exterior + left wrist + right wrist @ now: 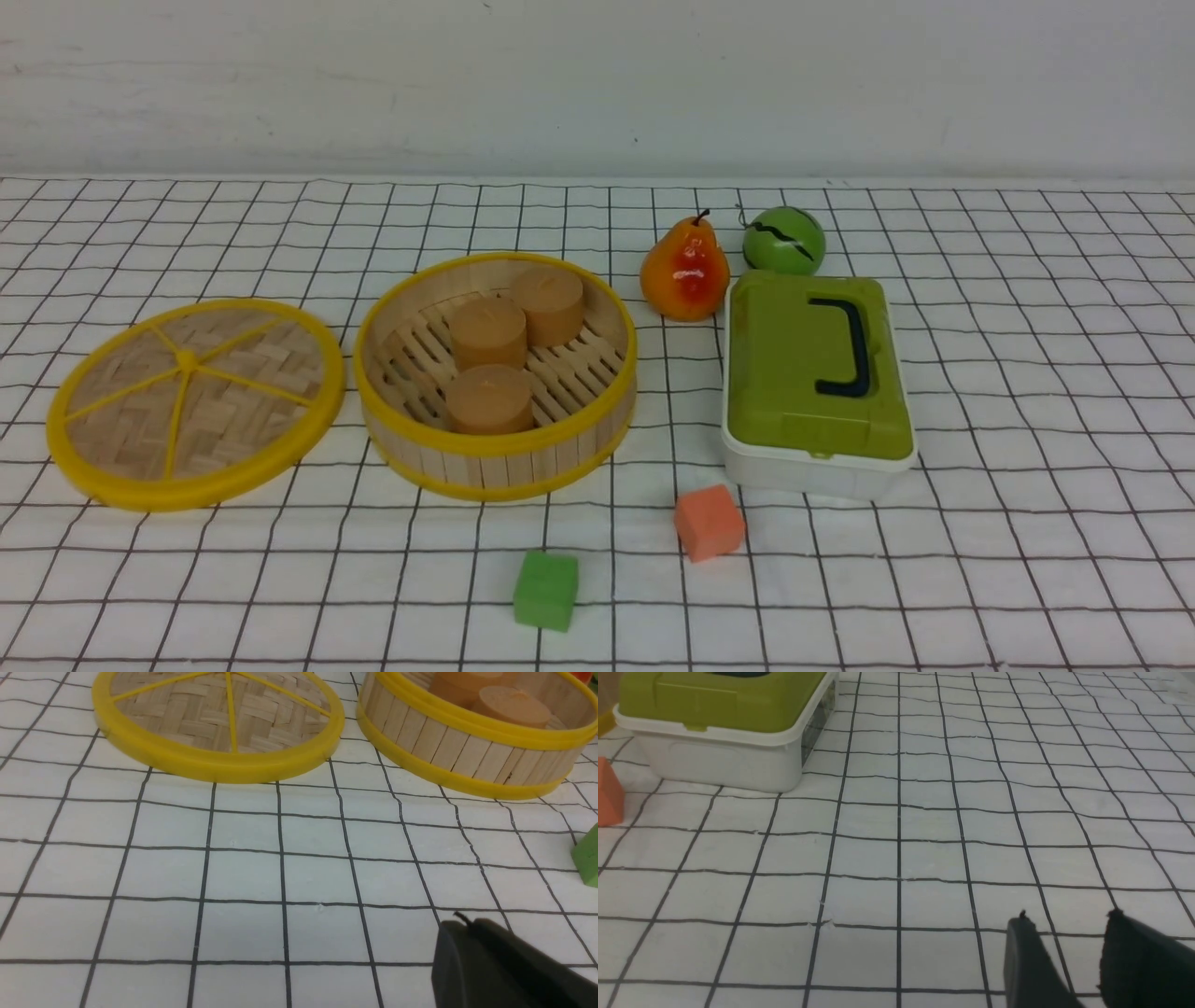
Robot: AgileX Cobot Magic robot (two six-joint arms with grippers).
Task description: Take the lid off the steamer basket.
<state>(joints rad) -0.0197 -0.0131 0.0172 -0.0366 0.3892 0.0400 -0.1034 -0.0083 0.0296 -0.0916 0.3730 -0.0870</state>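
Note:
The lid, a woven bamboo disc with a yellow rim and spokes, lies flat on the cloth left of the steamer basket. The basket stands open with three brown cylinders inside. Both show in the left wrist view, the lid and the basket side by side and apart. My left gripper is shut and empty, low over the cloth on the near side of them. My right gripper is open and empty over bare cloth. Neither gripper shows in the front view.
A white box with a green lid stands right of the basket, with a pear and a green ball behind it. An orange cube and a green cube lie in front.

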